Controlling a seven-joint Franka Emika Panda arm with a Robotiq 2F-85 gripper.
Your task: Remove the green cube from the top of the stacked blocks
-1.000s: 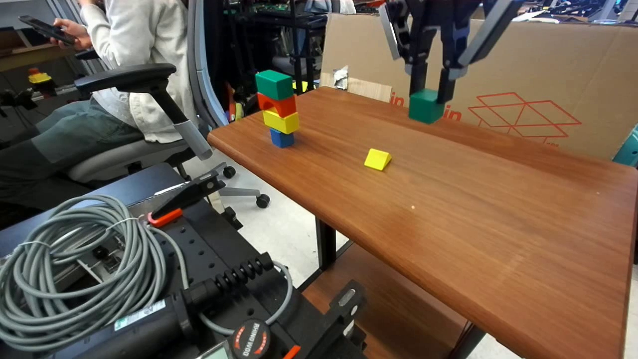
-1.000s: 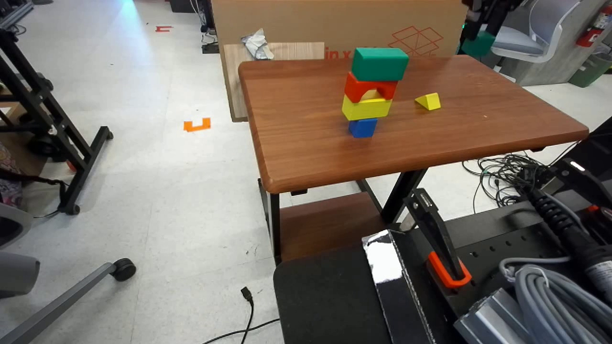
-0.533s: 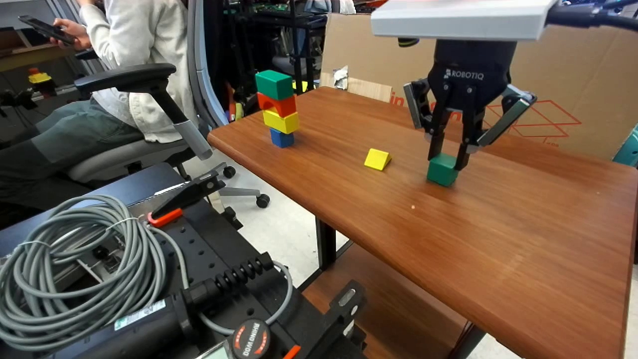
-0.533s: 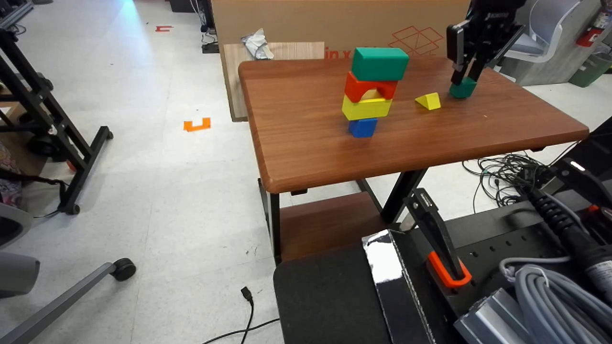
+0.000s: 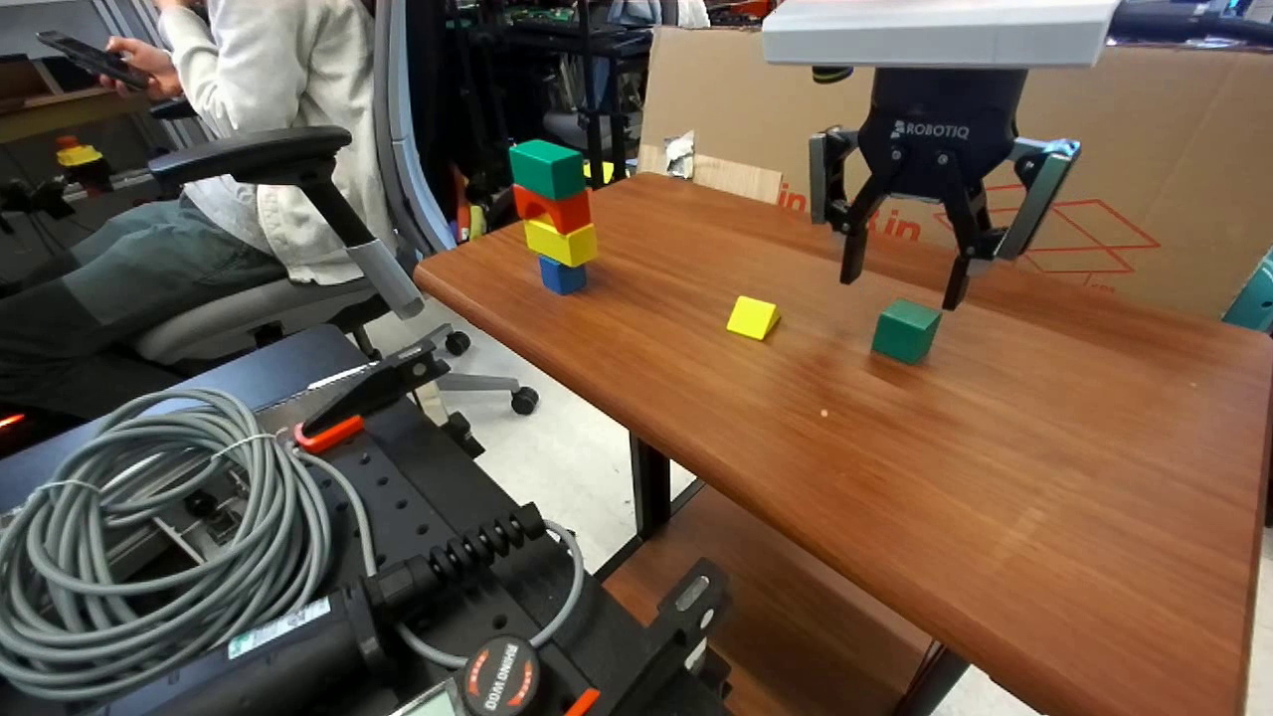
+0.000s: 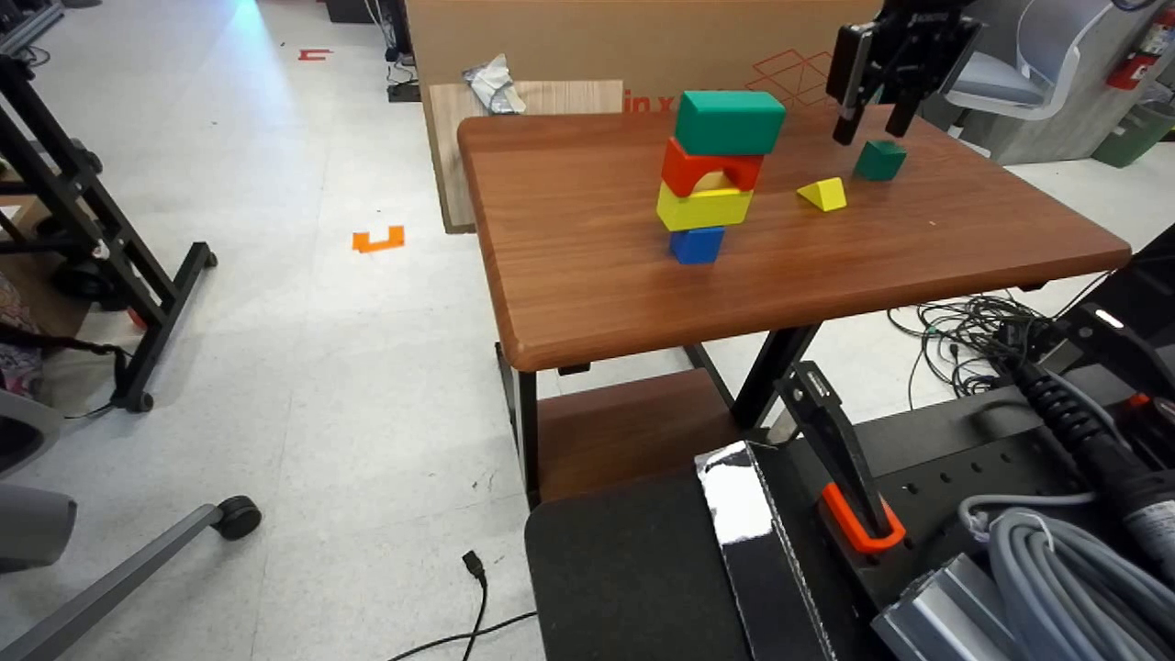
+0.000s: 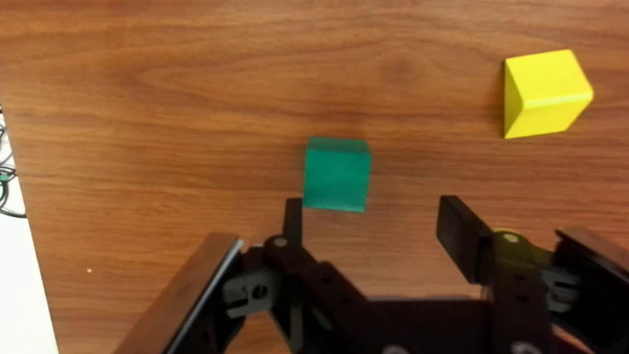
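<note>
The green cube is resting on the table, right of the yellow wedge, well apart from the stacked blocks; it is lying below the gripper, whose fingers are standing apart around nothing, so only a rise is likely remaining

Green cube on the table, apart from spread tool and stacked blocks.
</note>
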